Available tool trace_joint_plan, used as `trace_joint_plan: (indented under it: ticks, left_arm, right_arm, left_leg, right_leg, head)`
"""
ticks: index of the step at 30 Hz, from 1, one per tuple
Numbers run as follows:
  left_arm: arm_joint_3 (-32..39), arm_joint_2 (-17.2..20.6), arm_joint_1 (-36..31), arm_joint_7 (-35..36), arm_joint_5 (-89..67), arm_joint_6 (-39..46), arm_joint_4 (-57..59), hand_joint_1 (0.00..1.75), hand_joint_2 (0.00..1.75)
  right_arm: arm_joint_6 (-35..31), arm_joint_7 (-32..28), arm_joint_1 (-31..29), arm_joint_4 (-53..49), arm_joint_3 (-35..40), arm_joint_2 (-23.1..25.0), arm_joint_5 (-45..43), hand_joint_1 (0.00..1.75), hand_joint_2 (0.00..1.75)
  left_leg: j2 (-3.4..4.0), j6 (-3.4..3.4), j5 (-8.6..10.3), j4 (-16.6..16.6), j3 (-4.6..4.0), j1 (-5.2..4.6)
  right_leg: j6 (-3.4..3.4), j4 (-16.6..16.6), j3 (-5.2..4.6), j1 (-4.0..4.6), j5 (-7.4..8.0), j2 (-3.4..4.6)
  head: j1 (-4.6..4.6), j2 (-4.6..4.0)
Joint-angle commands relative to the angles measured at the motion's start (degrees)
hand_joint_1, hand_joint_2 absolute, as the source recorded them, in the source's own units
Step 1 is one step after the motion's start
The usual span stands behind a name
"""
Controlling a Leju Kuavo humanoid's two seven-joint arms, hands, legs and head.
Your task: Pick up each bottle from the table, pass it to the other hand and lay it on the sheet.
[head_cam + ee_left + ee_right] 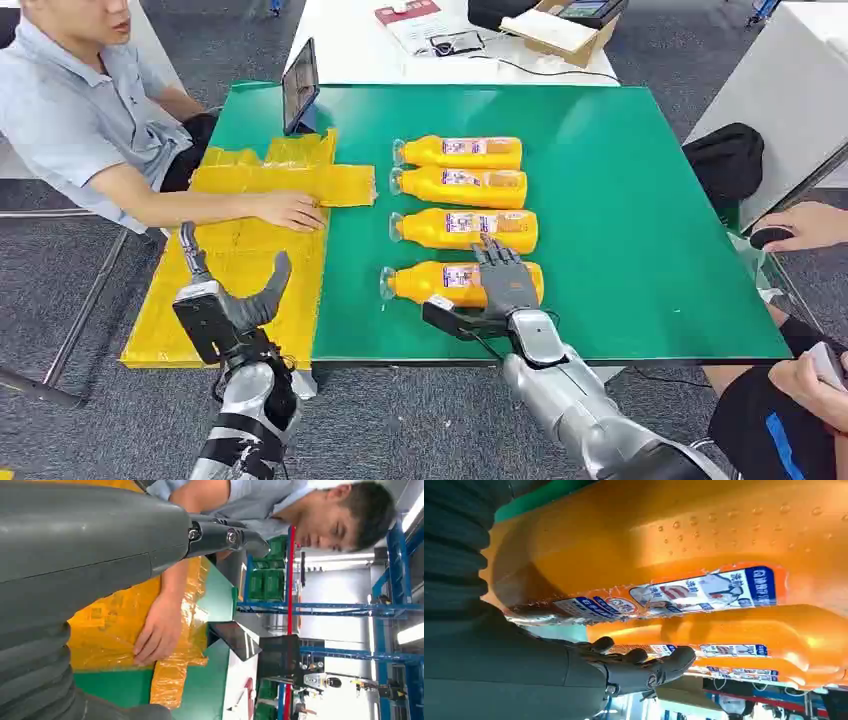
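Note:
Several orange bottles lie side by side in a row on the green table (620, 230). My right hand (505, 282) lies over the label end of the nearest bottle (425, 283), fingers stretched across it and thumb out on the near side, not closed around it. The right wrist view has this bottle (674, 540) close against the palm, with the dark fingers (644, 665) reaching toward the one behind it (749, 630). My left hand (235, 300) hovers open over the near edge of the yellow sheet (240, 260), fingers (225, 536) spread and nothing in it.
A seated person presses a hand (290, 210) on the sheet (115, 625). A tablet (300, 85) stands at the table's far left corner. A black bag (728, 160) and another person's hand (800, 228) are at the right edge. A white table (350, 45) stands behind.

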Motion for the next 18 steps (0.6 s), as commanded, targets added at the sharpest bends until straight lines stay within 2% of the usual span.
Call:
trace_joint_plan:
  ticks: [1, 2, 3, 9, 14, 18]
  left_arm:
    - [-1.0, 0.5, -3.3, 0.2, 0.6, -0.1, 4.8, 0.00, 1.75]
    - [-1.2, 0.7, -3.3, 0.2, 0.9, -0.1, 4.8, 0.00, 1.75]
    - [-1.2, 0.8, -3.3, 0.2, 0.9, -0.1, 4.7, 0.00, 1.75]
    - [-1.3, 0.8, -3.2, 0.2, 1.0, -0.1, 4.6, 0.00, 1.75]
    - [-1.5, 1.0, -2.7, 0.2, 1.4, -0.1, 4.1, 0.00, 1.75]
    - [-1.9, 1.4, -2.9, 0.2, 2.6, -0.1, 4.5, 0.00, 1.75]
  right_arm:
    - [6.8, 1.6, -5.9, 9.5, -0.3, 0.3, 0.6, 0.35, 1.75]
    - [8.1, 1.3, -5.9, 9.7, -0.3, 0.2, 0.4, 1.48, 1.75]
    - [9.0, 1.1, -5.9, 9.7, -0.4, 0.1, 0.2, 1.73, 1.75]
    - [9.3, 0.8, -5.6, 9.6, -0.5, 0.1, -0.1, 1.75, 1.75]
    - [13.9, -0.5, -4.1, 9.1, -1.3, 0.1, -2.3, 1.75, 1.75]
    - [16.0, -8.2, -0.7, 7.8, -5.7, 0.9, -10.7, 1.75, 1.75]
  left_leg:
    - [-0.03, -0.04, -0.04, 0.0, 0.10, 0.00]
    - [-0.05, -0.07, -0.09, 0.0, 0.22, 0.02]
    - [-0.05, -0.06, -0.07, 0.0, 0.18, 0.03]
    - [-0.07, -0.05, -0.04, 0.0, 0.13, 0.02]
    - [-0.10, -0.06, -0.07, 0.0, 0.22, 0.05]
    - [-0.16, -0.06, -0.04, -0.1, 0.28, 0.06]
  right_leg:
    - [-0.07, 0.0, 0.10, 0.00, -0.05, -0.01]
    - [-0.12, 0.0, 0.23, 0.02, -0.11, -0.02]
    - [-0.10, 0.0, 0.20, 0.03, -0.08, -0.03]
    - [-0.07, 0.0, 0.15, 0.02, -0.05, -0.05]
    - [-0.09, -0.1, 0.25, 0.05, -0.09, -0.07]
    - [-0.09, -0.1, 0.32, 0.06, -0.08, -0.14]
  head:
    - [0.00, 0.00]
    - [0.00, 0.00]
    - [0.00, 0.00]
    - [0.00, 0.00]
    - [0.00, 0.00]
    - [0.00, 0.00]
